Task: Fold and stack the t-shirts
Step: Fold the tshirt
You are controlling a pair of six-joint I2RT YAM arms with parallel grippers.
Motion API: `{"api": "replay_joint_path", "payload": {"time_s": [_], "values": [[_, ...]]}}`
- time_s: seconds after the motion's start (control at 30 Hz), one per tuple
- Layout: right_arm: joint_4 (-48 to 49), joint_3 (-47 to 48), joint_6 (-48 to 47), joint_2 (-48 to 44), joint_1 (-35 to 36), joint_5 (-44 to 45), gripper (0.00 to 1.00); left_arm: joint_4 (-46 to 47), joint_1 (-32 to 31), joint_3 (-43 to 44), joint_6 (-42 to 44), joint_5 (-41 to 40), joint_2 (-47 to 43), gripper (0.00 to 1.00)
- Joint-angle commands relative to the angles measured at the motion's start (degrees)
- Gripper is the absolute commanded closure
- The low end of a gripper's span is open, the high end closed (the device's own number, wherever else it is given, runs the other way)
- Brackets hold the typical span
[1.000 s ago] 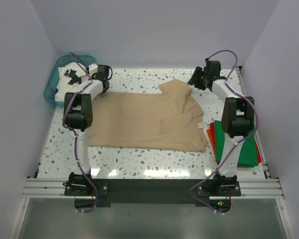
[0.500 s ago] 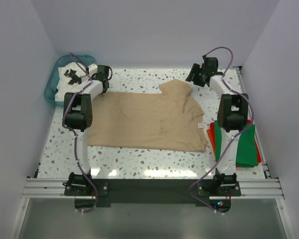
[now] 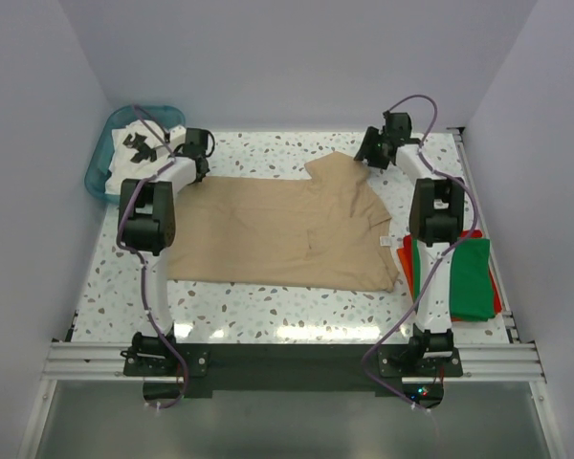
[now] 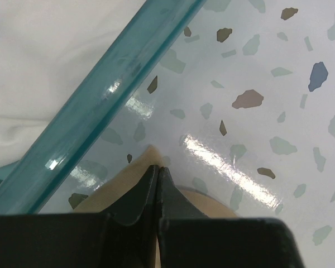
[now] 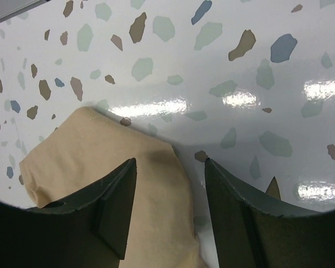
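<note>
The tan t-shirt [image 3: 277,229] lies spread flat across the middle of the table. My left gripper [image 3: 199,153] is at its far left corner, beside the basket. In the left wrist view that gripper [image 4: 158,167] is shut on a tan cloth corner [image 4: 149,152] that pokes out past the tips. My right gripper [image 3: 373,151] is open over the shirt's far right sleeve. In the right wrist view that gripper [image 5: 170,162] is down at the sleeve [image 5: 95,156] with the tan cloth between its open fingers. The white printed t-shirt [image 3: 139,143] lies in the basket. The green t-shirt [image 3: 469,277] lies folded on the red-orange one [image 3: 405,263] at the right edge.
The teal plastic basket [image 3: 100,172] stands at the far left corner; its rim [image 4: 100,95] runs just beside my left fingers. White walls enclose the table at the back and on both sides. The arm bases stand on a metal rail [image 3: 287,359] along the near edge.
My right arm has swung back and left, bringing its open gripper over the far sleeve. The left gripper and the shirts have not moved.
</note>
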Motion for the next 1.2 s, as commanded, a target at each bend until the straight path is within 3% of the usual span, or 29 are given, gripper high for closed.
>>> {"api": "replay_joint_path", "payload": {"time_s": [0.0,0.33,0.43,0.47,0.57,0.67,1.17], "values": [[-1.9,4.3,-1.3,1.0,1.4,2.1,0.45,1.9,0.1,-1.1,0.8,0.6,-3.3,1.0],[-4.6,6.9,-1.6,3.2,3.7,5.3,0.54,3.0,0.1,-1.8,1.3,1.3,-4.0,1.0],[-5.0,6.7,-1.5,2.8,3.8,6.3,0.64,3.3,0.2,-1.9,1.5,1.6,-4.2,1.0],[-5.0,6.6,-1.6,2.6,3.8,6.6,0.75,3.3,0.3,-1.9,1.5,1.6,-4.3,1.0],[-5.3,6.3,-1.6,1.7,3.8,7.6,0.9,3.8,0.3,-2.1,1.7,1.6,-4.6,1.0],[-4.4,5.9,-1.7,0.0,3.8,8.0,0.99,4.1,0.5,-2.8,1.8,1.7,-5.0,1.0],[1.7,-2.5,-2.2,-14.3,3.5,9.7,1.0,7.0,1.0,-4.7,2.4,2.2,-9.4,1.0]]}}
